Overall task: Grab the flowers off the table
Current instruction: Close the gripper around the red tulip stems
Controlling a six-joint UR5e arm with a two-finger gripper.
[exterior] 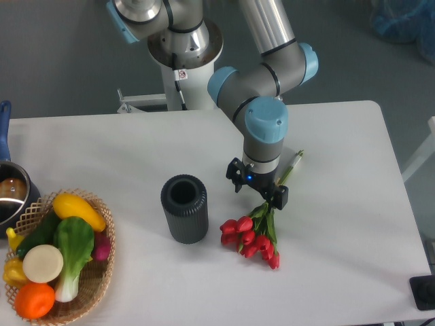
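Note:
The flowers, a bunch of red tulip buds with green stems and leaves, lie on the white table right of centre. The buds point to the front and the stem ends point to the back right. My gripper points down over the middle of the stems. Its two black fingers stand apart, one on each side of the stems, so it is open. The stems right under the gripper are hidden.
A dark grey ribbed cylindrical vase stands upright just left of the buds. A wicker basket of toy vegetables sits at the front left, with a metal pot behind it. A black object sits at the front right edge.

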